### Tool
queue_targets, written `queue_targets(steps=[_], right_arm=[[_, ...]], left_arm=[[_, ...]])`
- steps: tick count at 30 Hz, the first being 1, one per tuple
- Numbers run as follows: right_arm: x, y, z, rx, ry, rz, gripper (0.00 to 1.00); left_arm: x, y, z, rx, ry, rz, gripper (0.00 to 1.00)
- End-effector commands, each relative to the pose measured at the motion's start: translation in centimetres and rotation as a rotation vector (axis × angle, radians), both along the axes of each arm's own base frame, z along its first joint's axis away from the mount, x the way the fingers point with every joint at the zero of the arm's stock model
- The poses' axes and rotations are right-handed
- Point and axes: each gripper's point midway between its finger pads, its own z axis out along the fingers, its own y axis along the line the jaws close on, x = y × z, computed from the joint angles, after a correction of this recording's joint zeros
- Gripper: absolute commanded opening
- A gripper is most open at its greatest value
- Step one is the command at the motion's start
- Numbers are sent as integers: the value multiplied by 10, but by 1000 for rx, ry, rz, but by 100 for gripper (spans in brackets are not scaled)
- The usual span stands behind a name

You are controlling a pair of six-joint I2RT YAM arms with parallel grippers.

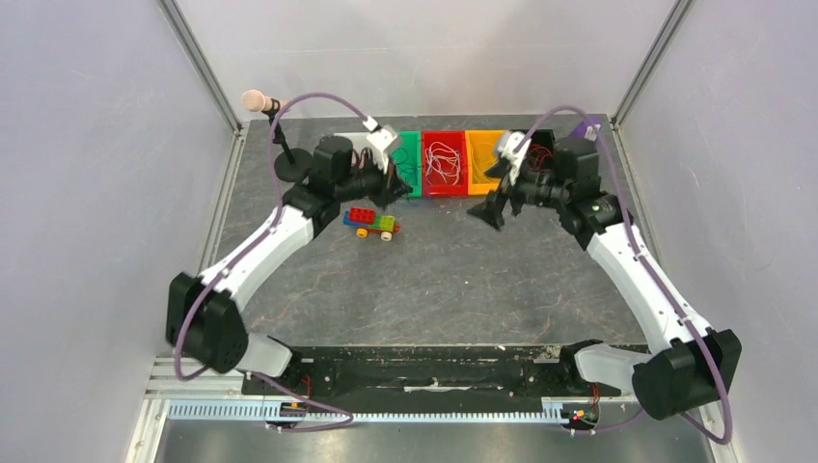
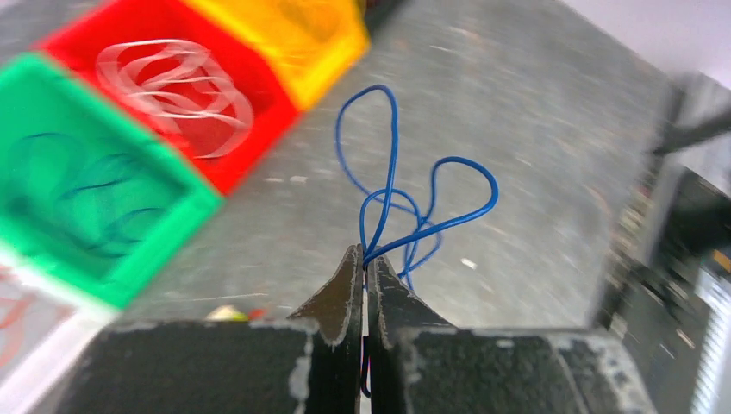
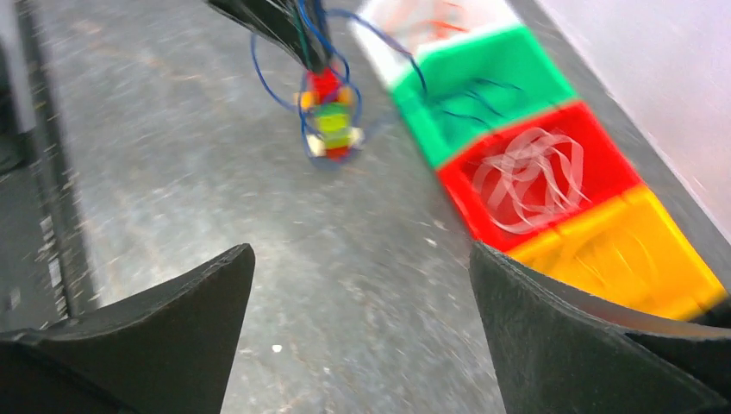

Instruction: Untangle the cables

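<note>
- Blue cable [image 2: 405, 207]: one thin wire in several loose loops, clamped at its lower end in the left fingers [image 2: 349, 289], loops fanning up and out past the tips.
- The cable was held off the bench [image 1: 434, 280], around 11 o'clock of the bench centre, near the 6 o'clock edge of the green bin [image 1: 409, 166].
- Left fingers were pressed together on the cable, no gap visible between them in the left wrist view.
- Right fingers [image 3: 552, 328] were spread wide apart with nothing between them, only bare bench. They sat around 1 o'clock of the bench centre, pointing toward the left arm.
- In the right wrist view the blue loops hung in front of the toy brick car [image 1: 372, 224]. Contact with it couldn't be told.
- Other cables were in bins: white cables [image 1: 444, 162] piled in the red bin [image 1: 445, 188], dark cables [image 2: 86, 190] in the green bin.
- The bins stood in a touching row at 12 o'clock: green, red, then orange bin [image 1: 482, 159] toward 3 o'clock. The orange bin's contents were thin yellow cables.
- Microphone [image 1: 257, 99] on a stand stood at the 10 o'clock corner.
</note>
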Motion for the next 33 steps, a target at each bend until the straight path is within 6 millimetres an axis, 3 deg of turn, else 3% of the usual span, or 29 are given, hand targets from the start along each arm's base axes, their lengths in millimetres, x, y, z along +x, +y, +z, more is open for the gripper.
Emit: queue_targets(steps=[1,6,11,16,23,24,26,30,33], right_arm=[[59,-38,21,95,31,-270,98],[86,-70,-1,72,71,-437,98],[90,-85,-15,46,79,-482,98],[90,-90,-22,38,92,-495,98],[92,-96,-34,18,120,-515,98],[92,-97,-34,12,121,-515,98],[92,-99,-34,2,117,-519,98],[94,-102,-28,1,96,-520,98],[98,-100,-23,14,92,-515,98]], left_arm=[[100,30,3,102,-72,417,2],[185,53,-27,260,-94,719,2],[235,58,-69,359,-114,896,2],[259,43,-111,395,-82,884,2],[251,26,-168,480,83,771,6],[247,24,-166,490,98,748,11],[240,27,-142,483,73,729,26],[235,38,-65,420,-71,731,49],[226,38,-13,371,-122,703,59]])
